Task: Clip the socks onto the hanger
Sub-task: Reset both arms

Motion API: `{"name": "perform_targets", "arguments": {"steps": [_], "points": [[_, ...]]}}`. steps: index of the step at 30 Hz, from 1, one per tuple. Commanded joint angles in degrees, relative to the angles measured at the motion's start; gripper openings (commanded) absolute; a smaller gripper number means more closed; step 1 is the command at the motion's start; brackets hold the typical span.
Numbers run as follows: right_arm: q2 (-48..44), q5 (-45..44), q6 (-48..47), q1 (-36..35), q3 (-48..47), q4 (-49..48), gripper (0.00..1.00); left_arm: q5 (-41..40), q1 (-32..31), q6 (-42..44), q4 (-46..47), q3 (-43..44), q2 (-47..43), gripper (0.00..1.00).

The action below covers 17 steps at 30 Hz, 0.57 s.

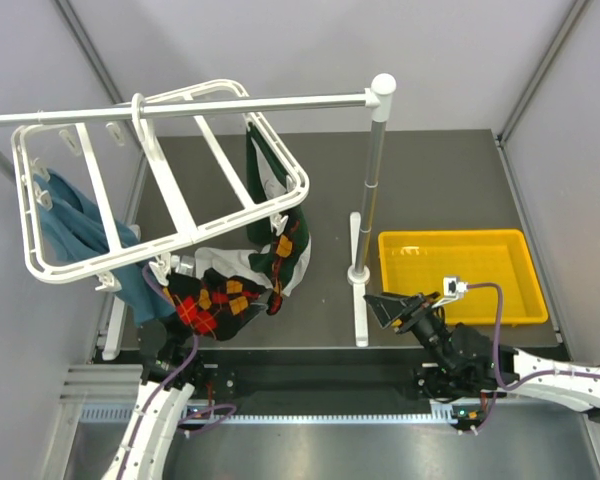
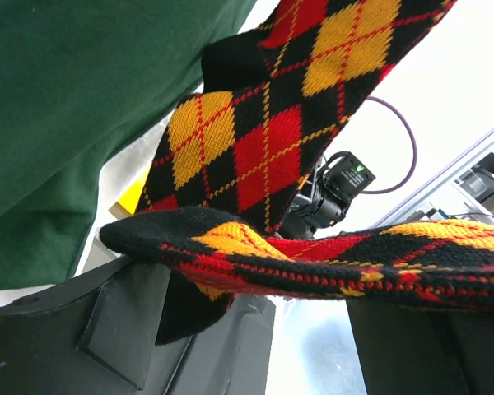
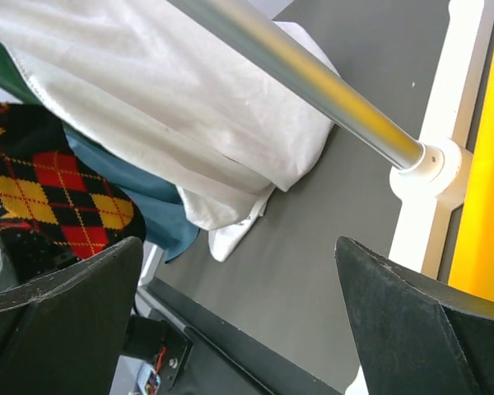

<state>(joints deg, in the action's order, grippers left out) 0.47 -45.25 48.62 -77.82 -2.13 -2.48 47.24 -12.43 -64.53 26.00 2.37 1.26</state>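
Note:
The white hanger [image 1: 170, 190] hangs tilted by its hook from the silver rail [image 1: 230, 105]. A dark green sock [image 1: 270, 180] and a white-grey sock [image 1: 302, 268] hang at its right corner, and a teal one [image 1: 75, 225] hangs at its left. My left gripper [image 1: 175, 325] is below the frame's near edge, open, with an argyle sock [image 1: 215, 300] across it. In the left wrist view the sock [image 2: 255, 148] lies across my left gripper [image 2: 313, 280] and hides the tips. My right gripper [image 1: 385, 308] is open and empty, low by the pole's base, in the right wrist view [image 3: 239, 271] too.
A yellow bin [image 1: 460, 275] sits at the right, behind my right gripper. The rail's upright pole [image 1: 372, 180] stands on a white foot [image 1: 358, 290] between the socks and the bin. Grey walls close in both sides.

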Motion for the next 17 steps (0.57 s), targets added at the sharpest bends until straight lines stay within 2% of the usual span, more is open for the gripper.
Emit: {"name": "perform_targets", "arguments": {"steps": [1,7,17], "points": [[-2.24,-2.55,2.61,0.57,10.66,0.55,1.00,1.10,-0.14,1.87,0.11,-10.55,-0.29,0.85],[1.28,-3.26,5.95,0.57,10.66,0.63,1.00,1.54,-0.49,2.48,-1.65,-10.37,-0.29,0.85],[1.64,-4.14,10.62,0.65,10.57,4.85,1.00,1.62,-0.93,2.39,-2.36,-10.46,-0.29,0.85]]}}
